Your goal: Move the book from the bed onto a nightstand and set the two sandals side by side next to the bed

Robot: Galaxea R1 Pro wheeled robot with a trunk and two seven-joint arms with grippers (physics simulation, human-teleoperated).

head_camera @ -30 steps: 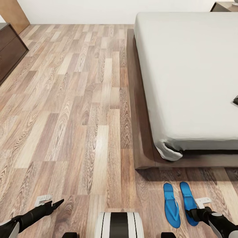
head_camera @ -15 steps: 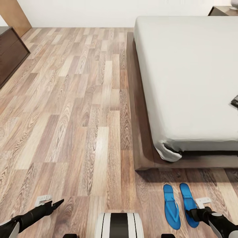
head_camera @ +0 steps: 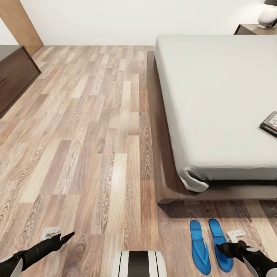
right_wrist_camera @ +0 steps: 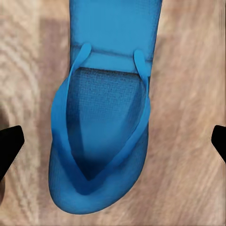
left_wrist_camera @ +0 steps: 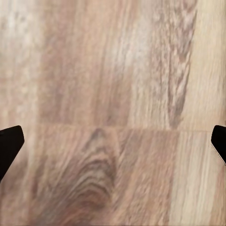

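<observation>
The book (head_camera: pixel 270 124) lies flat on the grey mattress of the bed (head_camera: pixel 215 100), at the right edge of the head view, while the two sandals (head_camera: pixel 211 246) lie side by side and parallel on the wood-plank floor (head_camera: pixel 84 134) just off the bed's near corner. The right tool (head_camera: pixel 226 250) hangs over the right-hand sandal (right_wrist_camera: pixel 106 127) with its fingers spread wide to either side and nothing grasped. The left tool (head_camera: pixel 65 237) hangs released over bare floor, well apart from the sandals; a nightstand (head_camera: pixel 252 29) stands at the bed's far corner.
</observation>
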